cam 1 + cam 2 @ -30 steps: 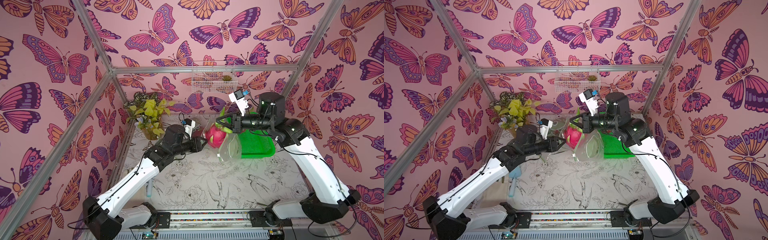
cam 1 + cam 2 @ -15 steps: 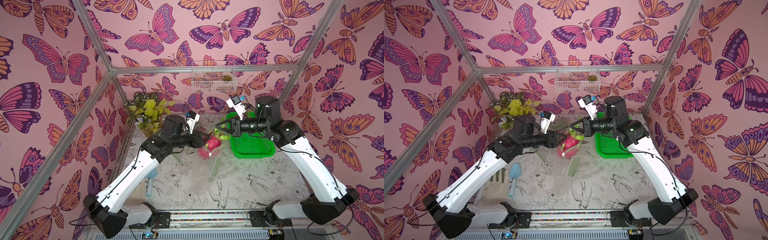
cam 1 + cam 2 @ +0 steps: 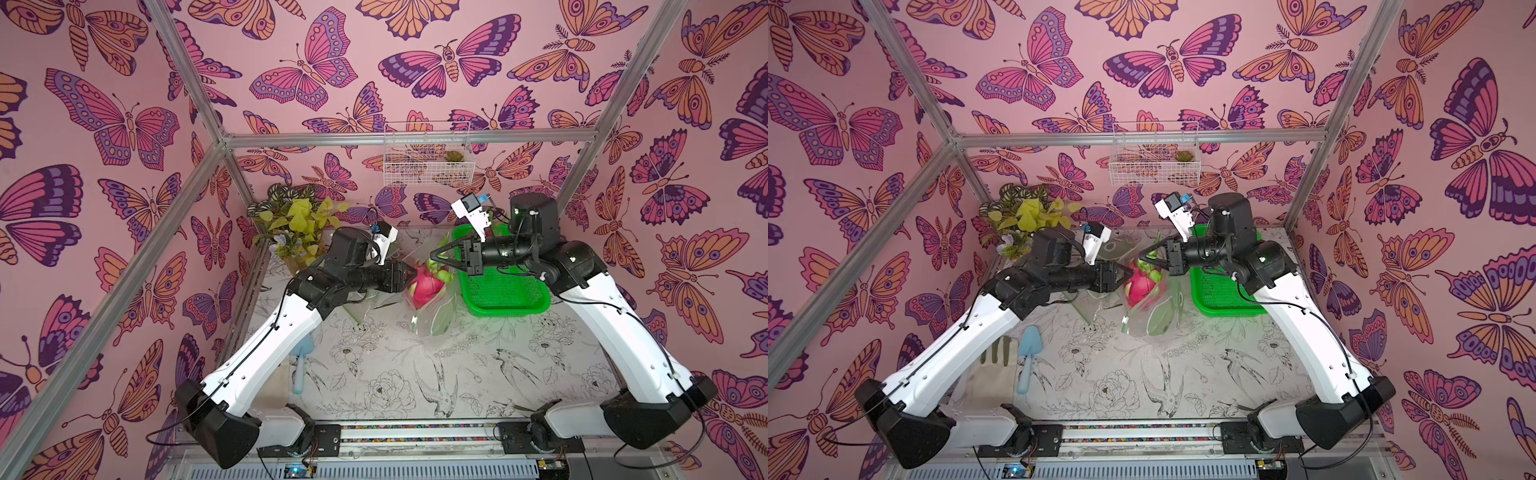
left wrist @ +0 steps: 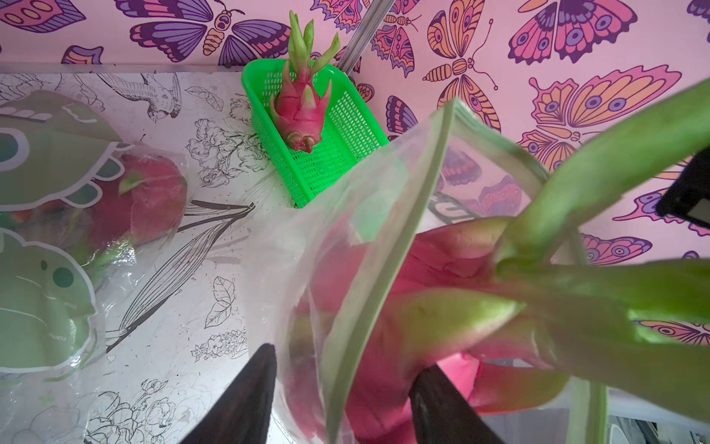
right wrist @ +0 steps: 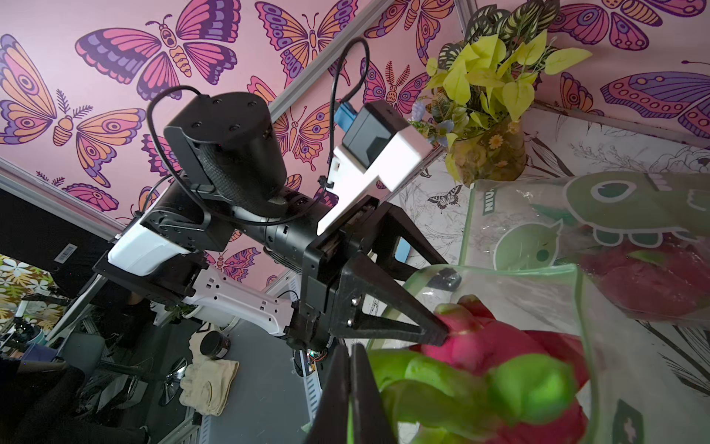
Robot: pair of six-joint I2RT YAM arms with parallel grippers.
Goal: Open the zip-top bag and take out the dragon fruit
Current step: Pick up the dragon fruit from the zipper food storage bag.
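My right claw (image 3: pixel 435 257) is closed tight on a green scale at the top of the dragon fruit (image 3: pixel 426 286), which sits just beside the near left corner of the green basket (image 3: pixel 505 293). The fruit's pink body is partly inside the open mouth of the clear zip-top bag (image 3: pixel 434 322), and its green tips stick out above the rim. The bag trails down from it towards the worktop (image 3: pixel 395 374); I cannot tell whether its lower end rests there.

My left claw (image 4: pixel 347 357) comes in from the opposite side with its jaws well apart. The bag's rim and the fruit's upper part lie between them. In the right wrist view one finger (image 5: pixel 430 330) touches the pink skin, while the other is up by the bag's rim, so it has no firm hold.

A second dragon fruit (image 4: pixel 299 111) lies in the basket. A third dragon fruit (image 4: pixel 150 196) lies on the worktop in another bag (image 4: pixel 46 161) with green print.
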